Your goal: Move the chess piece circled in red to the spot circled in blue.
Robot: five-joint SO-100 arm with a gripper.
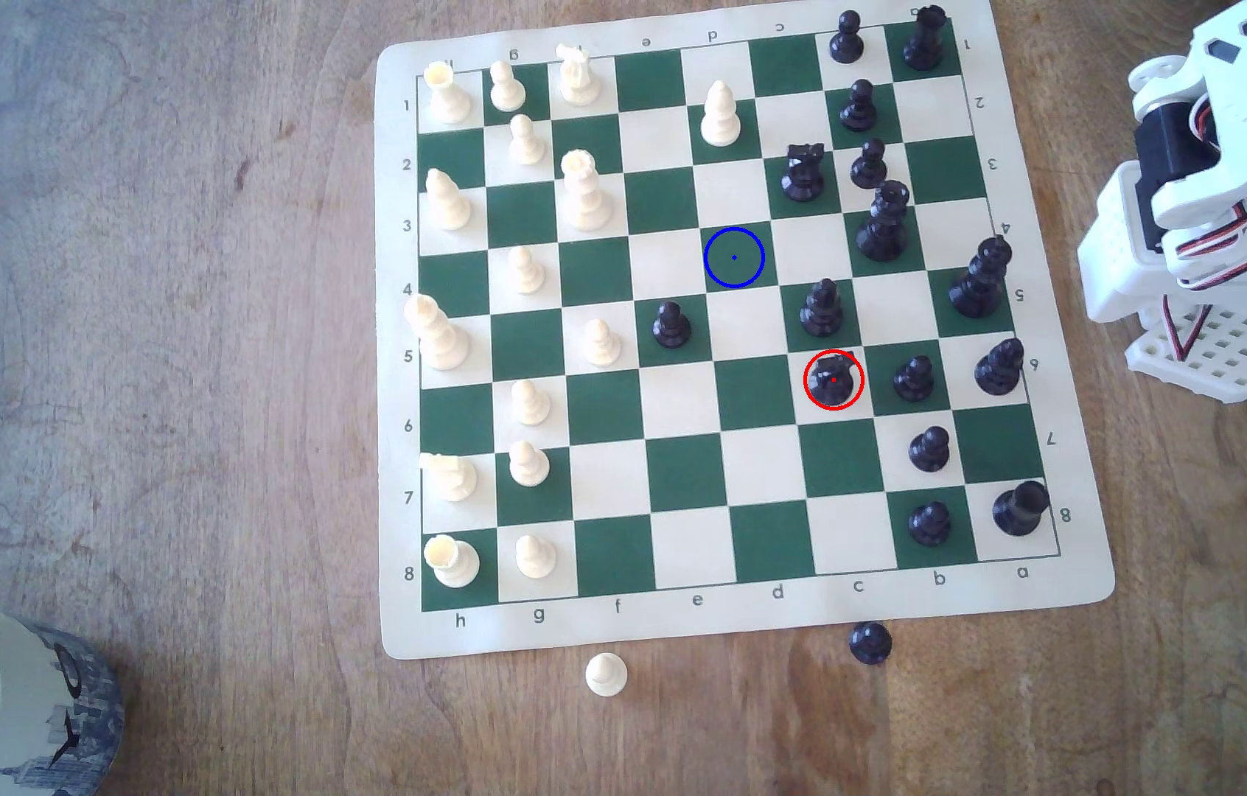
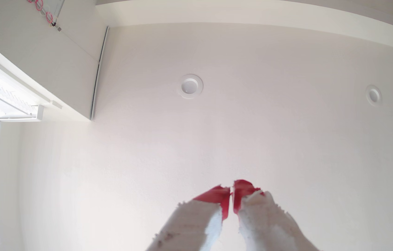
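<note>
Black plastic horse-head knight (image 1: 833, 379) upright on cream square ringed red, near-right part of green-and-cream board mat (image 1: 689, 624) in exterior view. Target: dark green square ringed blue (image 1: 734, 258), up-left of knight, unoccupied. White arm (image 1: 1210, 191) folded off board's right edge, knight well left of it. Red-tipped claw (image 2: 231, 195) aimed at ceiling, tips nearly touching, holding nothing.

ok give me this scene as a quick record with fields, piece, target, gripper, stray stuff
piece: black knight ringed in red, upright on a cream square
target: dark green square ringed in blue, no piece on it
gripper: gripper aimed at the ceiling, red-tipped fingers together, holding nothing
off board: white pawn and black pawn on the table
other: mug at the exterior view's lower left
</note>
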